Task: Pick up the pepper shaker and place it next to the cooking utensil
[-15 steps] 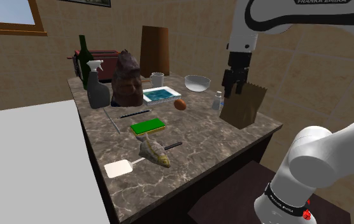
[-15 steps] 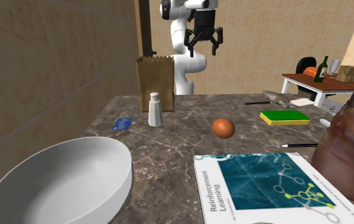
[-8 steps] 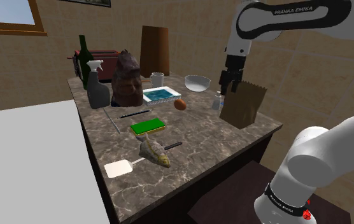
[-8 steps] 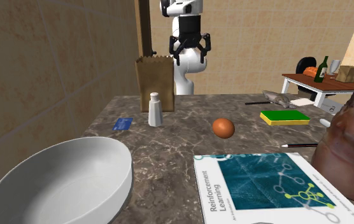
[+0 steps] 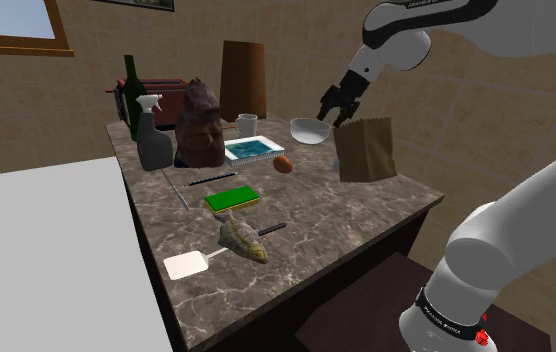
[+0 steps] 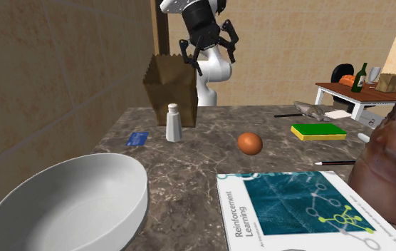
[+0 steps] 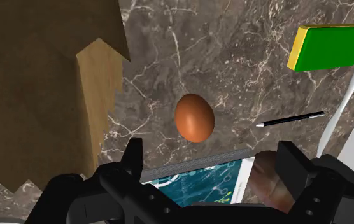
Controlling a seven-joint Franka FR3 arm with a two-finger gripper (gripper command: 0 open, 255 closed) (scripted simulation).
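While the all-black two-finger pincer [image 5: 334, 104] is hanging above the dark marble countertop [image 5: 296, 215] with its fingers spread wide and gripping nothing, a tilted brown paper bag [image 6: 169, 89] is leaning just beside one finger. The small pale pepper shaker [image 6: 173, 123] is standing upright below the pincer, just beside that bag, and a brown egg [image 7: 194, 118] is lying straight ahead of the fingers. The flat white spatula [image 5: 184, 265] is resting well away from the pincer.

On the worktop [image 6: 275, 121], in the second exterior view, the shaker [image 6: 173, 123] stands just before the bag [image 6: 169, 85], with the card [image 6: 137, 138] left of it, the egg [image 6: 249, 143] right and the bowl [image 6: 68, 200] nearest the camera.
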